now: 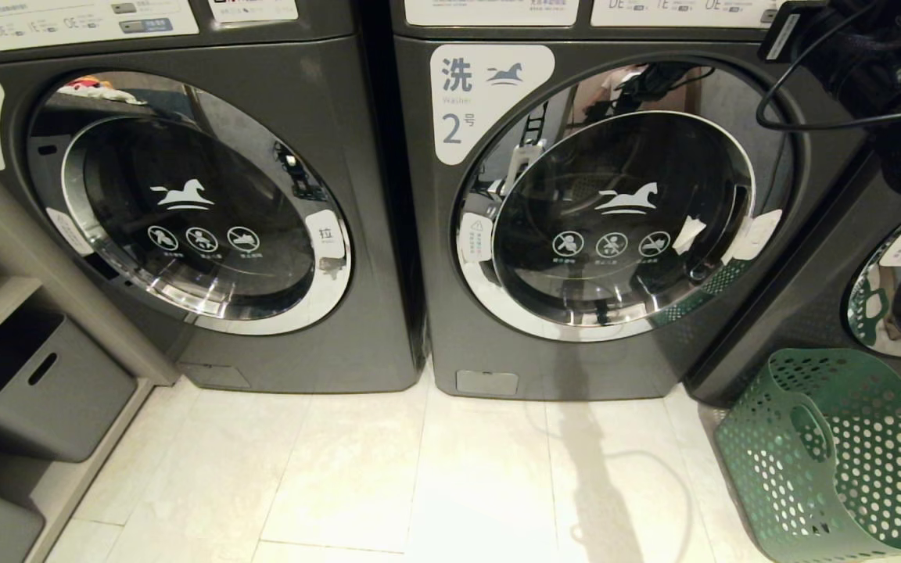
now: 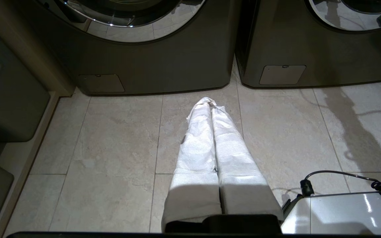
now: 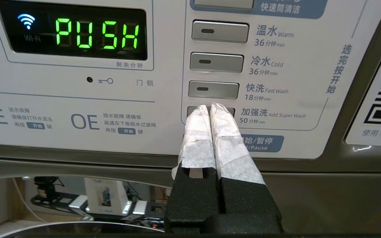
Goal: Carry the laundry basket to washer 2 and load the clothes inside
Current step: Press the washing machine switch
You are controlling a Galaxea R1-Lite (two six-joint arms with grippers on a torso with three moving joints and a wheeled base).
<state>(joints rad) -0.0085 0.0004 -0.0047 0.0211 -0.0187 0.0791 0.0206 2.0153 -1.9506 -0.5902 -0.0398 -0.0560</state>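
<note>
Washer 2 (image 1: 497,344) stands in the middle of the head view with its round glass door shut. The green laundry basket (image 1: 849,469) sits on the floor to its right, against the neighbouring machine. The clothes are out of view. My right arm (image 1: 873,62) reaches up at the top right. In the right wrist view my right gripper (image 3: 211,107) is shut and empty, its taped tips on the "Add Super Wash" button (image 3: 230,110) of a control panel (image 3: 78,99) whose display reads PUSH. My left gripper (image 2: 209,101) hangs parked low over the floor tiles, shut and empty.
Washer 3 (image 1: 184,344) stands at the left and a third washer (image 1: 810,313) at the right behind the basket. Grey bins (image 1: 36,383) fill a shelf at the far left. Pale floor tiles (image 1: 419,469) run in front of the machines. My white base (image 2: 342,211) shows low down.
</note>
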